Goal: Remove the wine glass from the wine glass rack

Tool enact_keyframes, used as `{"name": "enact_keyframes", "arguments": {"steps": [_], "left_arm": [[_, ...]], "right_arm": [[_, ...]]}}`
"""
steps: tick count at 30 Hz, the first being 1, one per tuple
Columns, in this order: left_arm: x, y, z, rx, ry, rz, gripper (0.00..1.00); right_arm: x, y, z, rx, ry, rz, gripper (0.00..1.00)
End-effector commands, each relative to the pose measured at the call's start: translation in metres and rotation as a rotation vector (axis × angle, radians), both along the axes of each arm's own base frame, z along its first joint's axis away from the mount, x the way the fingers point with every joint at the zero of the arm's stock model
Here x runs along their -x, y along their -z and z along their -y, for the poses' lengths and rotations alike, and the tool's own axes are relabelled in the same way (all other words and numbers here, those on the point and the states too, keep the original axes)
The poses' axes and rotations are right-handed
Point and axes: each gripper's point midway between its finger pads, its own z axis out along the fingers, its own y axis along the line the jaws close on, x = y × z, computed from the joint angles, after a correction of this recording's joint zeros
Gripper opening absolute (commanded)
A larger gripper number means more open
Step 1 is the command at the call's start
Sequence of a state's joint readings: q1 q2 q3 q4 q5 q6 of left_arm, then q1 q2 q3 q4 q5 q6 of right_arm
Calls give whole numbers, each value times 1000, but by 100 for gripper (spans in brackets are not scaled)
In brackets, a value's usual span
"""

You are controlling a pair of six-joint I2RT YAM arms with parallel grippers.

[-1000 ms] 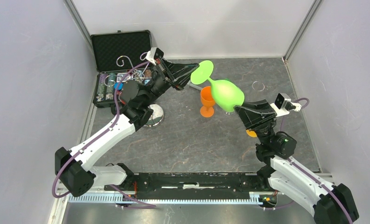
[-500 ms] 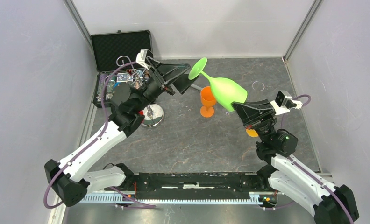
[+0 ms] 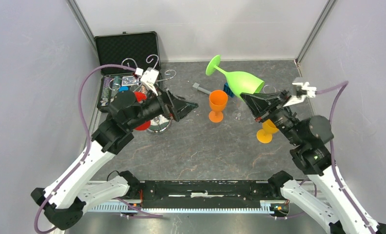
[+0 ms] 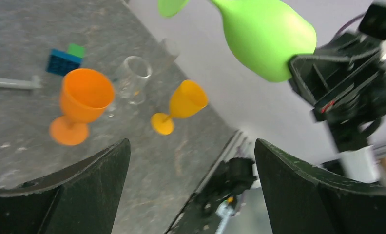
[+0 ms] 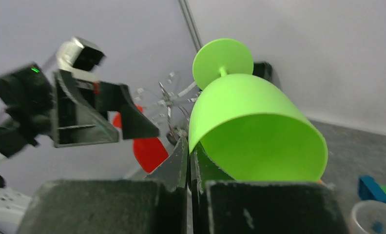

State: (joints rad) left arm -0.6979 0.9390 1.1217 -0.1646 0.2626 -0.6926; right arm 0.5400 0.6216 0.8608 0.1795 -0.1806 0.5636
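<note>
The green wine glass [image 3: 241,82] hangs tilted in the air, its foot pointing to the back left and well away from the wine glass rack [image 3: 153,62]. My right gripper [image 3: 247,97] is shut on the bowl's rim [image 5: 196,136], one finger inside and one outside. In the right wrist view the right gripper [image 5: 188,146] pinches that edge. My left gripper [image 3: 186,107] stands open and holds nothing, in front of the rack. Seen from the left wrist, the left gripper [image 4: 191,146] is wide, with the green glass [image 4: 264,34] far beyond it.
A red glass [image 5: 149,148] hangs at the rack, half hidden by my left arm. An orange glass [image 3: 218,103], a yellow glass [image 3: 266,130], a clear glass [image 4: 132,80] and a blue block [image 4: 62,61] stand mid-table. A black case [image 3: 125,46] lies open at the back left.
My left gripper opened, let go of the green glass's foot and drew back to the left. The right gripper shut on the rim and carried the glass back a little.
</note>
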Motion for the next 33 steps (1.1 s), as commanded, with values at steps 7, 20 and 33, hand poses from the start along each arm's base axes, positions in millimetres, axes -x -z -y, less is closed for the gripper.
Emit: {"name": "enact_keyframes", "arguments": {"steps": [7, 20, 33], "left_arm": [[14, 6, -54, -287, -101, 295, 100], [11, 12, -62, -288, -153, 292, 100], [2, 13, -84, -303, -280, 291, 100]], "right_arm": [[28, 144, -13, 735, -253, -193, 0], [13, 203, 17, 976, -159, -381, 0], [-11, 279, 58, 1247, 60, -675, 0]]}}
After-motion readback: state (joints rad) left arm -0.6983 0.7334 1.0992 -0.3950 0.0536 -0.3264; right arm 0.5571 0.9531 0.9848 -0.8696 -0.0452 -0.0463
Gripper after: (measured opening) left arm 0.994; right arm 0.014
